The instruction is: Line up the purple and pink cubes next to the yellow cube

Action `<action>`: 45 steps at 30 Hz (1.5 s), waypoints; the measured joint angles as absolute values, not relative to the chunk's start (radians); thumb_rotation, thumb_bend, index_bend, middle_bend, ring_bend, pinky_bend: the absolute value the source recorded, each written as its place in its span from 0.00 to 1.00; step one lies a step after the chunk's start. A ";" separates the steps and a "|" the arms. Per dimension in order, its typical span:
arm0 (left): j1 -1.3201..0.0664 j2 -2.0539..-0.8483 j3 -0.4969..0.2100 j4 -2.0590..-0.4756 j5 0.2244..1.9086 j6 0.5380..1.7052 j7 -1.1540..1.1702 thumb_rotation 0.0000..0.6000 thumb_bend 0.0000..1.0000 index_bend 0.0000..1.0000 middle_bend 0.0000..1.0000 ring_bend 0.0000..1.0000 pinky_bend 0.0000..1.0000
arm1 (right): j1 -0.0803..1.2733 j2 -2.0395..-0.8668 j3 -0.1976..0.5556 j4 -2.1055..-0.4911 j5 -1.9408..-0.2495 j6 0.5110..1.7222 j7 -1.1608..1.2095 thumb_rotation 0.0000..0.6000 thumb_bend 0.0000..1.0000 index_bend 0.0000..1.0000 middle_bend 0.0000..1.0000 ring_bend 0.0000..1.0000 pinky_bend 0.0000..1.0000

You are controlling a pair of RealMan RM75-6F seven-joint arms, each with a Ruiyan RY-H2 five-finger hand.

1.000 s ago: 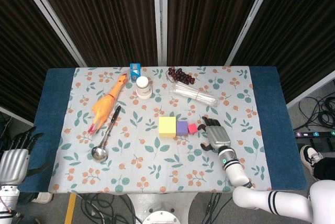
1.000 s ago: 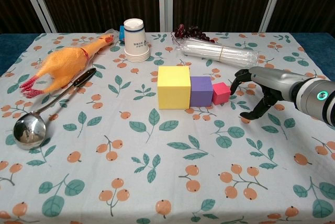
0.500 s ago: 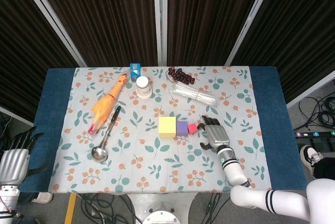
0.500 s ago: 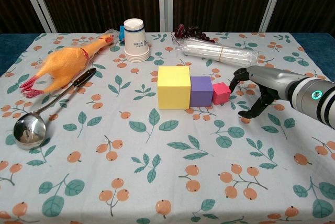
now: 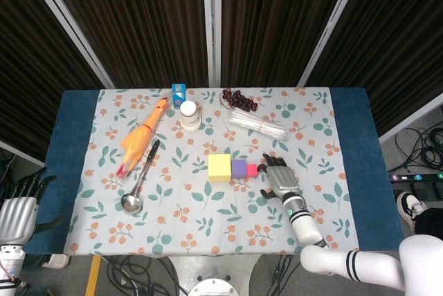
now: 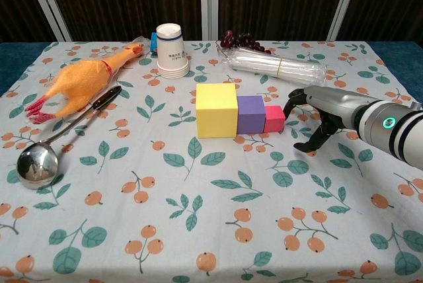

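Table [image 5: 73, 171]: floral cloth [image 6: 198, 230], cubes [image 6: 241, 116], chicken [image 6: 76, 83], ladle [image 6: 39, 161].

head view sits high up and looks almost straight down, so the whole table [image 5: 76, 171] fits in with dark curtains behind it and floor cables around it. chest view is way lower and closer, looking across the table toward those curtains, edges cropped off. both catch the yellow cube [image 5: 220, 167] mid-table with the rubber chicken [image 5: 140, 138] left of it and the paper cup [image 5: 189, 115] beyond it
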State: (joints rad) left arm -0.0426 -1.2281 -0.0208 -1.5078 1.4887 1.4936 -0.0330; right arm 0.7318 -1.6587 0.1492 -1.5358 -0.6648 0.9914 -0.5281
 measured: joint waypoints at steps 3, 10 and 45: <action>-0.044 -1.229 -0.021 -1.507 1.490 1.493 -0.033 1.00 0.02 0.24 0.17 0.12 0.12 | 0.733 -1.659 0.150 -1.537 -0.663 0.988 -0.526 1.00 0.21 0.27 0.00 0.00 0.00; -0.041 -1.229 -0.020 -1.507 1.488 1.495 -0.034 1.00 0.02 0.24 0.17 0.12 0.12 | 0.743 -1.673 0.154 -1.527 -0.657 0.986 -0.531 1.00 0.21 0.27 0.00 0.00 0.00; -0.062 -1.226 -0.036 -1.539 1.479 1.475 -0.005 1.00 0.02 0.24 0.17 0.12 0.12 | 0.412 -1.266 0.031 -1.731 -1.193 1.392 -0.216 1.00 0.30 0.17 0.08 0.00 0.05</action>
State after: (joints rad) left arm -0.0622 -1.2259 -0.0358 -1.5389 1.4789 1.4749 -0.0047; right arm 0.4118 -1.2662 0.0313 -1.7309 -1.1928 1.3921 -0.2159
